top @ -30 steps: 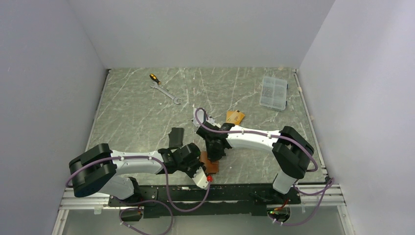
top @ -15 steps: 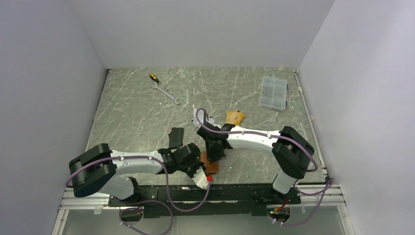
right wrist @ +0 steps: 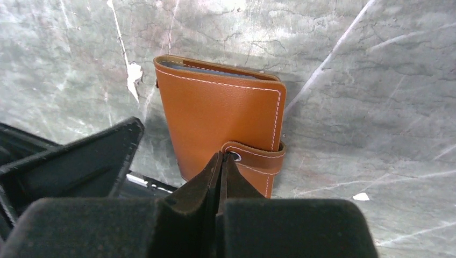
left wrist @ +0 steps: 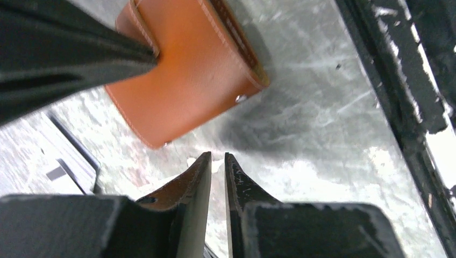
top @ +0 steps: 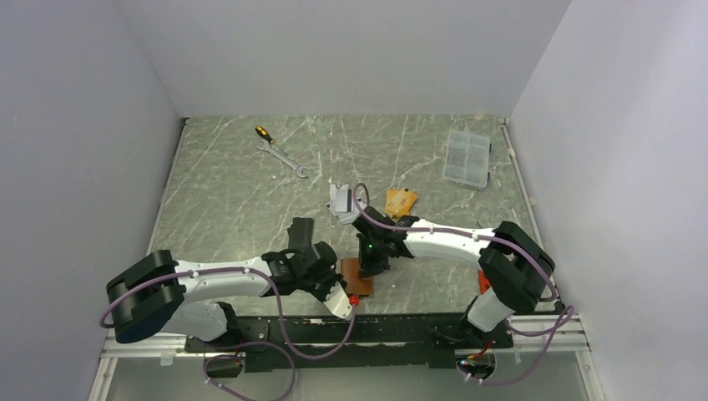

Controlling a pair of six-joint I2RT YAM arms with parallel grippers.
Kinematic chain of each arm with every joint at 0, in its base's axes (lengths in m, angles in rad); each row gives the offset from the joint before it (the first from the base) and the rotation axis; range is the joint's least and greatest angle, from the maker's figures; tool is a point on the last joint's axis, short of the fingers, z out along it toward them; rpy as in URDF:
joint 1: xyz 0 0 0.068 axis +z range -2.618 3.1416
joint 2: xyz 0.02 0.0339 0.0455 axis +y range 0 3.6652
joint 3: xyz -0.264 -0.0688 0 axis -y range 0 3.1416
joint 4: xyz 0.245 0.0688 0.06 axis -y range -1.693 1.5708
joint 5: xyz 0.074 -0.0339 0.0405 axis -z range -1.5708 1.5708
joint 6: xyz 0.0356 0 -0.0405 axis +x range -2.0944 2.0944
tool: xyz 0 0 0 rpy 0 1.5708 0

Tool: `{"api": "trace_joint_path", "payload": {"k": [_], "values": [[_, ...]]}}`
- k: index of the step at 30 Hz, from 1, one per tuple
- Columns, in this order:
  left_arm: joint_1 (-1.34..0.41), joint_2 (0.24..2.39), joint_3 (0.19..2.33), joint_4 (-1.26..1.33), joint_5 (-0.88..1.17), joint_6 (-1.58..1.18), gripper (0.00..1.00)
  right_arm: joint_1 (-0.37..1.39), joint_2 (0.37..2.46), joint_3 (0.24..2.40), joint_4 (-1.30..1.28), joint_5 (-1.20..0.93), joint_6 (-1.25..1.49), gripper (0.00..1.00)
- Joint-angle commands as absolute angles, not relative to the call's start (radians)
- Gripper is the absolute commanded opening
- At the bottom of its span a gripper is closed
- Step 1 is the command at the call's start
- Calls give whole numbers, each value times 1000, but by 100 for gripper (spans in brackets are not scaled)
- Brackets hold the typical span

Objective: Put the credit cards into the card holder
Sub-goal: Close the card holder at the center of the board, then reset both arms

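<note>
Barely begun — card holder (right wrist: 220, 123) closed near the tabletop's (top: 234, 192) near edge, credit cards (top: 401, 200) outside — right gripper (right wrist: 220, 161) pinched together, left gripper (left wrist: 217, 161) slightly apart, empty.

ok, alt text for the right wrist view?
A closed tan-brown leather card holder lies on the grey marbled table, with its snap strap on the edge nearest the camera. The right gripper, fingers shut, has its tips at that strap. A black part of the left arm fills the lower left.

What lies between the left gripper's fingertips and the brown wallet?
Only a narrow strip of bare table separates left gripper and wallet, per the left wrist view.
</note>
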State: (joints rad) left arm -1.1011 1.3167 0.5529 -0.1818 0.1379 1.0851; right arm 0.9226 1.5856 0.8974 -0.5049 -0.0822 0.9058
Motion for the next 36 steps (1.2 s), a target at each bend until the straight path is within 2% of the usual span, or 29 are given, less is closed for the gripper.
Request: {"api": "trace_joint_path", "payload": {"k": [1, 3, 5, 6, 7, 8, 9, 13, 17, 19, 21, 25, 29, 34, 36], "values": [[-1039, 1249, 613, -307, 182, 1019, 22, 894, 1601, 792, -457, -130, 907, 6], [-986, 1225, 650, -373, 221, 978, 29, 892, 1601, 782, -438, -143, 904, 16], [-929, 1199, 689, -458, 266, 945, 44, 891, 1585, 790, -433, -150, 899, 26], [-898, 1183, 709, -498, 292, 927, 50, 890, 1571, 800, -433, -151, 892, 37], [-858, 1166, 734, -543, 319, 907, 68, 890, 1556, 824, -446, -146, 886, 42], [-814, 1151, 756, -589, 352, 890, 92, 888, 1546, 838, -455, -144, 878, 45], [-772, 1133, 782, -635, 377, 878, 98, 886, 1532, 866, -465, -144, 870, 48], [-578, 1043, 894, -808, 459, 862, 99, 885, 1474, 1011, -526, -139, 840, 59], [-398, 955, 995, -911, 497, 864, 99, 886, 1428, 1170, -568, -153, 807, 64], [-307, 923, 1033, -929, 509, 848, 100, 886, 1405, 1242, -562, -165, 788, 73], [-240, 899, 1054, -894, 494, 782, 99, 882, 1387, 1307, -569, -125, 757, 82], [-111, 857, 972, -639, 394, 566, 99, 849, 1347, 1372, -633, 144, 664, 89], [21, 954, 899, -434, 353, 393, 99, 695, 1258, 1212, -563, 445, 623, 95], [205, 1155, 853, -261, 501, 229, 99, 607, 1111, 702, -28, 911, 399, 98], [248, 1195, 790, -151, 553, 190, 99, 567, 1091, 584, 115, 990, 333, 98]]}}
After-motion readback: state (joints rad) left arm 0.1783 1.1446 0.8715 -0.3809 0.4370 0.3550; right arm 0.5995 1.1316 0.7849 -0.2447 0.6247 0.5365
